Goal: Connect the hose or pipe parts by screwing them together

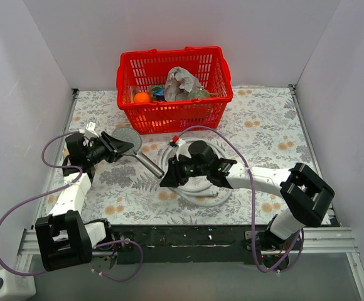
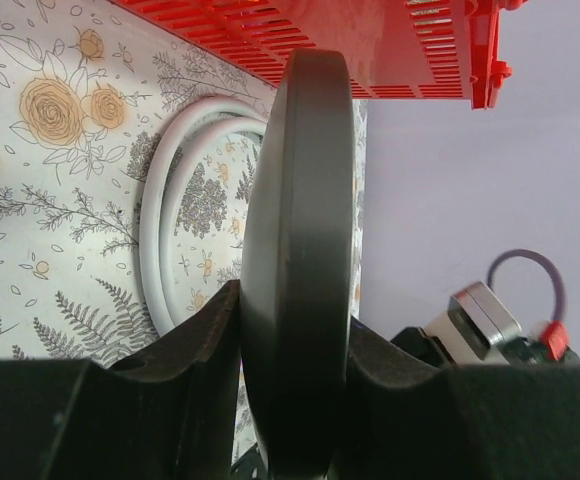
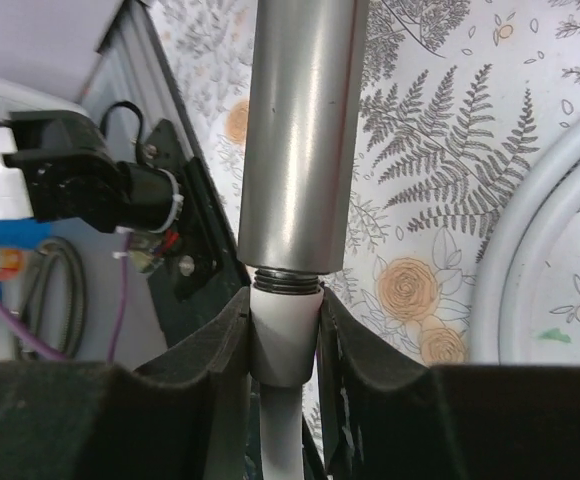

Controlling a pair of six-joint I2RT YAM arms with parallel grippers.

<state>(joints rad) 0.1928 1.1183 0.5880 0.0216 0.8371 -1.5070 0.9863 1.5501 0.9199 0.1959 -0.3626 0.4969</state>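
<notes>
My left gripper (image 1: 115,148) is shut on the shower head's round grey disc (image 1: 127,138). The disc (image 2: 300,230) stands edge-on between the jaws in the left wrist view. The silver-grey handle (image 1: 149,163) slants toward the table's middle. There my right gripper (image 1: 168,177) is shut on the hose's light-grey end nut (image 3: 285,335). The nut sits against the handle's (image 3: 300,130) threaded end, with a few dark threads (image 3: 287,281) still showing. The rest of the hose (image 1: 202,199) lies coiled under my right arm.
A red basket (image 1: 169,116) holding several small objects stands at the back centre, just behind the disc. Purple cables loop beside both arms. White walls close in the floral table on three sides.
</notes>
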